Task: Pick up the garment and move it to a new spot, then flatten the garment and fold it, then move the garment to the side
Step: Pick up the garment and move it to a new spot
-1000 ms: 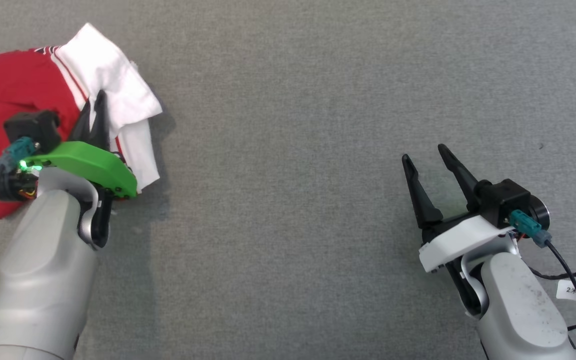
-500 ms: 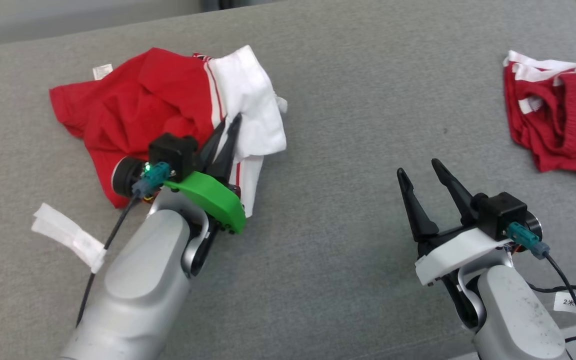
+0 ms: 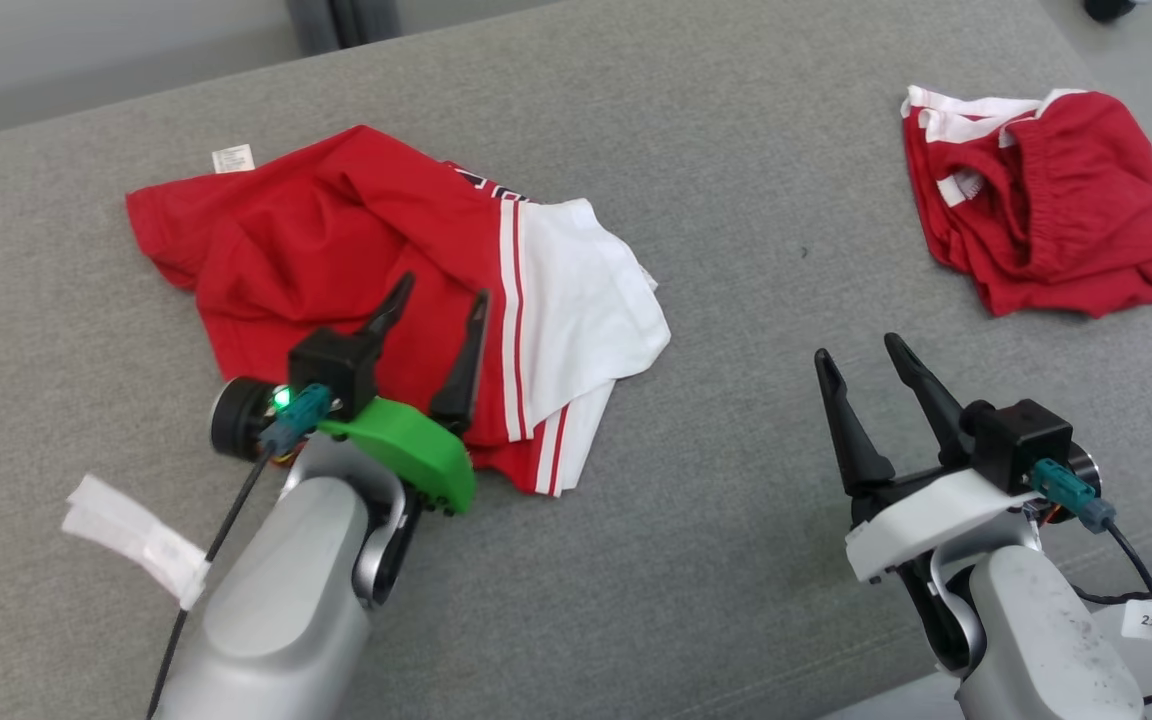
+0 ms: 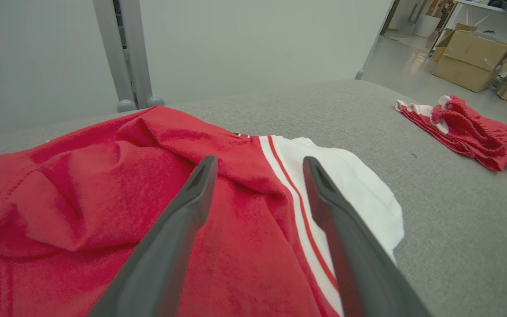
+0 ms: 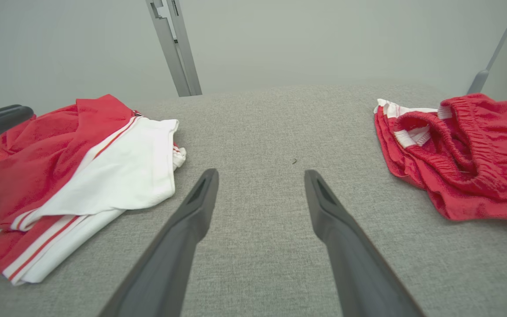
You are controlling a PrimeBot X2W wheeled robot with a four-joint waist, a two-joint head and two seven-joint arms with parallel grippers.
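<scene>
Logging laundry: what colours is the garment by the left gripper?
The garment is red with a white panel and striped seam, clearest in head view.

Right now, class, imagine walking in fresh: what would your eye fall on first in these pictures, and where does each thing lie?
The crumpled red and white shirt on the left of the gray surface stands out first, with the left gripper open over it. A second red garment lies bunched at the far right, and the right gripper hangs open over the bare stretch between them.
</scene>
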